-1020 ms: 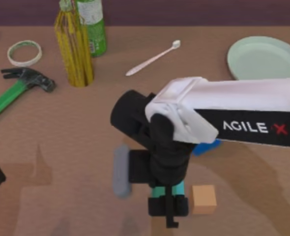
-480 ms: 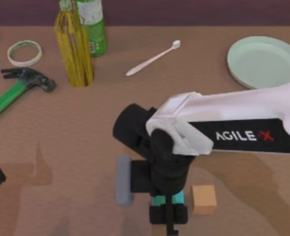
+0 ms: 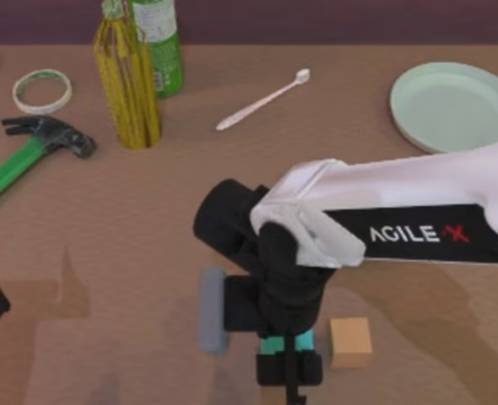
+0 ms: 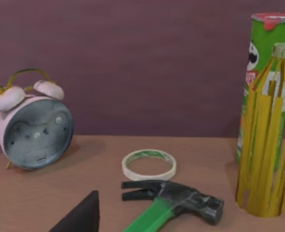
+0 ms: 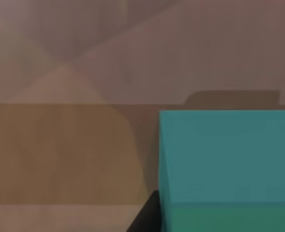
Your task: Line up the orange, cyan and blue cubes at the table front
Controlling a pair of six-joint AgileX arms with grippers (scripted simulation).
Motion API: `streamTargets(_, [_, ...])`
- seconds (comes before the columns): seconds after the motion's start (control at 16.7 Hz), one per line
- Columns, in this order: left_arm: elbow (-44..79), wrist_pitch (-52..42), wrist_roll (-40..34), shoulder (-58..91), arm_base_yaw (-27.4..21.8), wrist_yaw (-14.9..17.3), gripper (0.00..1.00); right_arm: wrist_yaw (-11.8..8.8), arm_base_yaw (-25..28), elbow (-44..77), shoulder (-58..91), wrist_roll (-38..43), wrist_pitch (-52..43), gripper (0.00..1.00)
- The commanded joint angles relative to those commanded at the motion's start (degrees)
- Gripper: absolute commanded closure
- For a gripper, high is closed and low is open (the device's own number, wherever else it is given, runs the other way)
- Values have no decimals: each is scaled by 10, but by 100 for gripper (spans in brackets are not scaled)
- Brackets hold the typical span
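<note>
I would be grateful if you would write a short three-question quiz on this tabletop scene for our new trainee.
1. True or false: the orange cube lies on the top view's left of the cyan cube.
2. Which arm is over the cubes? A) left B) right
3. Fill in: the green-handled hammer lies near the roll of ____.

Key:
1. False; the orange cube sits to the cyan one's right, near the table front.
2. B; the right gripper is at the cyan cube, while the left arm stays parked at the table's left edge.
3. Tape.
</note>
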Motion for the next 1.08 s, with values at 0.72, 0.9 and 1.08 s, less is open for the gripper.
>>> streamTargets(0.72, [0,0,0,0,0,0,0,0,-1,0,0,0,0,0])
streamTargets(0.9, [0,0,0,0,0,0,0,0,0,16,-9,0,-24,0])
streamTargets(1.08, [0,0,0,0,0,0,0,-1,2,52,-33,-1,-90,0])
